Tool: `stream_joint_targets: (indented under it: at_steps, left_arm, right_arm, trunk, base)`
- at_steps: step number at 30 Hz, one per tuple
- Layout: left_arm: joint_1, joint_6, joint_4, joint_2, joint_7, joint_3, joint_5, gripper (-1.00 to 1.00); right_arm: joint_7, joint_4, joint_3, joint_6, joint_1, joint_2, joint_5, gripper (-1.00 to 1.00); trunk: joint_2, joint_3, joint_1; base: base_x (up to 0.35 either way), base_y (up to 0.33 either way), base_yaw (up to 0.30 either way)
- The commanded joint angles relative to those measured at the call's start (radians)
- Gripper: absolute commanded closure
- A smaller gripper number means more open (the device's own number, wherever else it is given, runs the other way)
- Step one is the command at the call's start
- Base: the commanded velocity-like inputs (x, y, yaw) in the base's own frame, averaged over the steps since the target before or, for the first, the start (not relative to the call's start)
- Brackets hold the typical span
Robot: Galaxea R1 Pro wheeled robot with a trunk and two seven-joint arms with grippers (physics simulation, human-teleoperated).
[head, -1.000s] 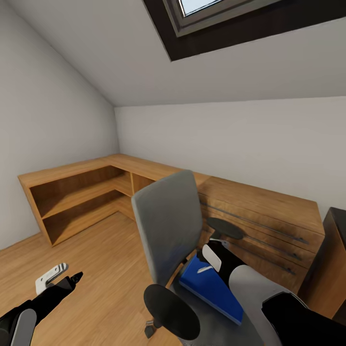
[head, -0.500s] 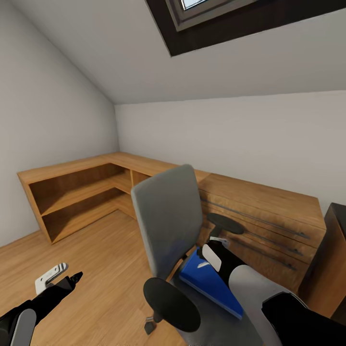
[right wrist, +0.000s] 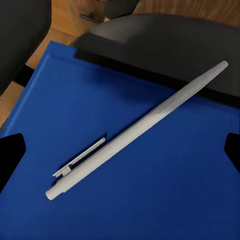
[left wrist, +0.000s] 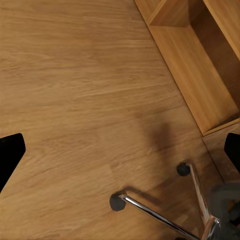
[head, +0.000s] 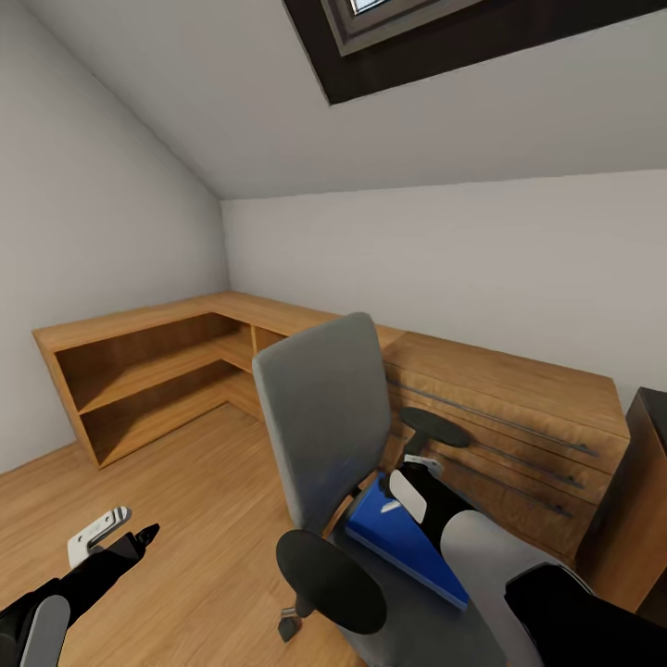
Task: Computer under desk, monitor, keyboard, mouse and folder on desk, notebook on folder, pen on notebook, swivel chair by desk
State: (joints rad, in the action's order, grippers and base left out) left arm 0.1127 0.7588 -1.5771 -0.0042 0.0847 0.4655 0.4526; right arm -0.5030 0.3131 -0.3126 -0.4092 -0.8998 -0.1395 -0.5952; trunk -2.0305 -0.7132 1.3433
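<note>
So the swivel chair is the thing to orient by here: grey backrest, round black armrests, standing on the wood floor a little out from the long wooden desk that runs along the far wall. The desk wraps around the corner into a low open shelf unit off past the chair's back.

The blue folder is lying on the chair's seat, between the two armrests, tilted a bit from the head camera's angle. A grey pen lies flat on top of it, diagonal across the cover, clip end toward one corner. It's really clear in the right wrist view, where you can also see the dark seat edge past the folder's far side.

The right gripper is right over the folder on the seat, pointing down at it. Its fingertips show at both edges of the wrist picture with the pen and a wide stretch of blue between them, so the fingers are spread apart and not gripping anything.

The left gripper hangs low over the floor on the backrest side of the chair, well apart from it. Its wrist camera looks down at bare floorboards, the chair's chrome base with its casters and a corner of the shelf unit. Fingers spread wide here too, nothing between them.
</note>
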Motion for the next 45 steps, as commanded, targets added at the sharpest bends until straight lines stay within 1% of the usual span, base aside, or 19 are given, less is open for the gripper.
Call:
stream_joint_targets:
  at_steps: [1, 3, 5, 6, 8, 36, 43, 45]
  left_arm:
    - [0.001, 0.005, -0.001, 0.0, 0.009, 0.001, 0.011, -1.0]
    - [0.001, 0.006, -0.001, 0.0, 0.009, 0.001, 0.011, -1.0]
    - [0.001, 0.006, -0.001, 0.0, 0.009, 0.001, 0.011, -1.0]
    - [0.001, 0.007, -0.001, 0.0, 0.009, 0.001, 0.01, -1.0]
    - [0.001, 0.007, -0.001, 0.0, 0.009, 0.001, 0.009, -1.0]
    - [0.001, 0.005, 0.0, 0.0, 0.01, 0.003, 0.006, -1.0]
    - [0.001, 0.007, 0.002, 0.001, 0.01, 0.025, 0.006, -1.0]
    - [0.001, 0.007, 0.002, 0.001, 0.01, 0.027, 0.006, -1.0]
  right_arm:
    - [-0.007, 0.013, -0.009, -0.005, -0.001, 0.0, -0.007, -1.0]
    - [-0.008, 0.051, -0.01, -0.005, -0.001, 0.001, -0.007, -1.0]
    - [-0.009, 0.068, -0.011, -0.006, -0.001, 0.001, -0.007, -1.0]
    - [-0.01, 0.095, -0.011, -0.006, -0.001, 0.0, -0.008, -1.0]
    - [-0.011, 0.1, -0.01, -0.006, -0.001, 0.001, -0.008, -1.0]
    - [-0.011, 0.1, -0.011, -0.006, -0.001, 0.003, -0.002, -1.0]
    - [-0.014, 0.097, -0.01, -0.006, -0.001, 0.003, -0.001, -1.0]
    - [-0.015, 0.097, -0.01, -0.006, -0.001, 0.004, -0.001, -1.0]
  trunk:
    - [-0.001, -0.001, 0.0]
    - [-0.001, -0.001, 0.0]
    - [-0.001, -0.001, 0.0]
    - [-0.001, -0.001, 0.0]
    - [-0.001, -0.001, 0.0]
    - [-0.001, -0.001, 0.0]
    - [-0.001, -0.001, 0.0]
    - [-0.001, -0.001, 0.0]
  base:
    - [0.0, 0.0, 0.0]
    - [0.0, 0.0, 0.0]
    - [0.0, 0.0, 0.0]
    - [0.0, 0.0, 0.0]
    - [0.0, 0.0, 0.0]
    - [0.011, 0.0, 0.0]
    - [0.01, 0.0, 0.0]
    - [0.001, 0.0, 0.0]
